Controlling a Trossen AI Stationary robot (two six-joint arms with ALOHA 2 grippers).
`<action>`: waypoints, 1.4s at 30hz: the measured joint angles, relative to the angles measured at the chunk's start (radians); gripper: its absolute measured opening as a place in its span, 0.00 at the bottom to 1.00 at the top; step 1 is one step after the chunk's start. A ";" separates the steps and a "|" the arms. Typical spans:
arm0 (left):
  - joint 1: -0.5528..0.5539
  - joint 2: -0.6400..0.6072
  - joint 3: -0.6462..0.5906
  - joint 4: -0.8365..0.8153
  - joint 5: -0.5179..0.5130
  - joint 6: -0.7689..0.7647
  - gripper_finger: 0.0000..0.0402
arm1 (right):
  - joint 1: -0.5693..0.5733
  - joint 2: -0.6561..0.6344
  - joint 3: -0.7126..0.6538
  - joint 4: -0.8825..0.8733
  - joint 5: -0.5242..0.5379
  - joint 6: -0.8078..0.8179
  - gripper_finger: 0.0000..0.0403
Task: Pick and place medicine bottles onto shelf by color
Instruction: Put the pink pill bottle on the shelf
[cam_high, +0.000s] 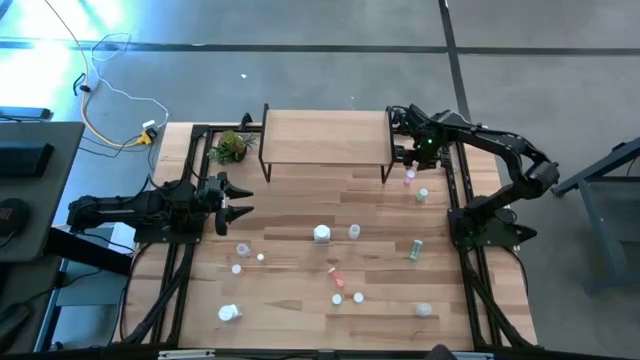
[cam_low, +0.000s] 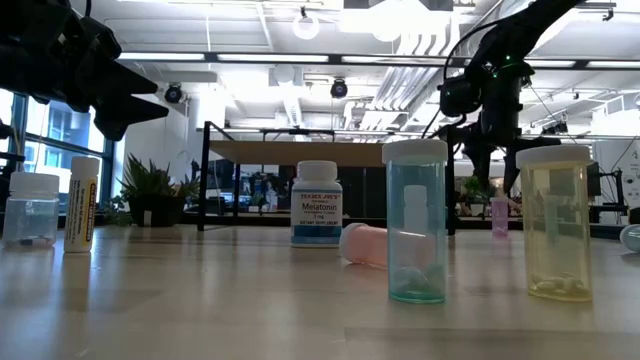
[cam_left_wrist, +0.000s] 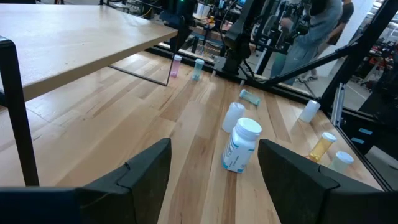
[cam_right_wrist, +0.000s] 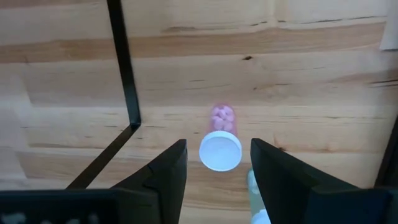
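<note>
A small pink medicine bottle (cam_right_wrist: 220, 146) with a white cap stands upright on the table beside the shelf's right front leg (cam_right_wrist: 124, 74). My right gripper (cam_right_wrist: 219, 155) hangs over it, pointing down and open. Its fingers stand on either side of the cap with a gap on each side. The same pink bottle (cam_high: 409, 178) shows under my right gripper (cam_high: 411, 166) in the high view. The light-wood shelf (cam_high: 325, 135) has a bare top. My left gripper (cam_high: 245, 200) waits open at the table's left side.
A pale green bottle (cam_high: 422, 195) stands just near of the pink one. Several more bottles lie scattered over the near half of the table, among them a white jar (cam_high: 321, 234) and a green bottle (cam_high: 414, 249). A potted plant (cam_high: 232, 148) sits left of the shelf.
</note>
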 joint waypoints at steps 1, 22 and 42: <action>0.000 0.000 0.000 0.000 0.000 0.000 0.57 | 0.000 0.000 0.000 -0.001 0.000 0.000 0.44; 0.000 0.000 0.000 0.000 0.000 0.000 0.57 | 0.028 -0.002 0.000 -0.017 0.022 0.049 0.50; 0.000 0.000 0.000 0.000 0.000 0.000 0.57 | -0.122 -0.114 0.000 -0.047 -0.055 -0.097 0.50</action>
